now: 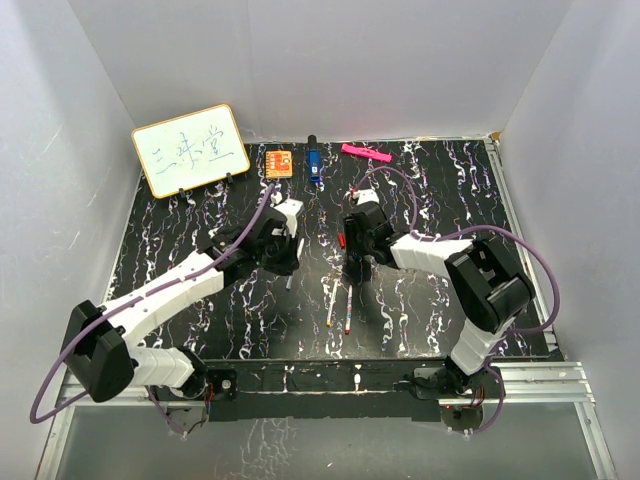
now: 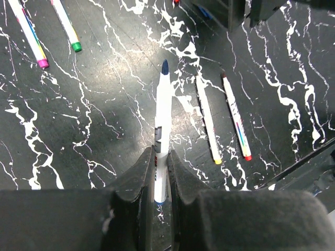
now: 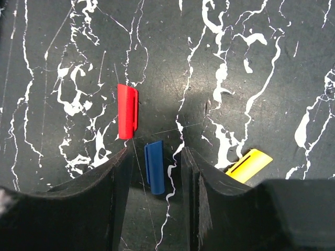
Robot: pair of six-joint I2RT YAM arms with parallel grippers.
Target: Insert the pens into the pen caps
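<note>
Alignment decides this step. Your left end effector (image 2: 161, 175) is clenched on the thin white-barrelled pen with the dark blue tip (image 2: 163, 104), its tip pointing away from the fingers over the black marbled desk (image 2: 78, 157). Your right end effector (image 3: 155, 154) stands released, one finger either side of the stubby blue plastic cap (image 3: 154, 175), which lies flat on the desk and touches neither. Close squarely on that cap alone, because the red plastic cap (image 3: 127, 112) lies just beside one finger and could get nudged. Lift it, turn its mouth toward the tip, then push along the barrel's axis.
</note>
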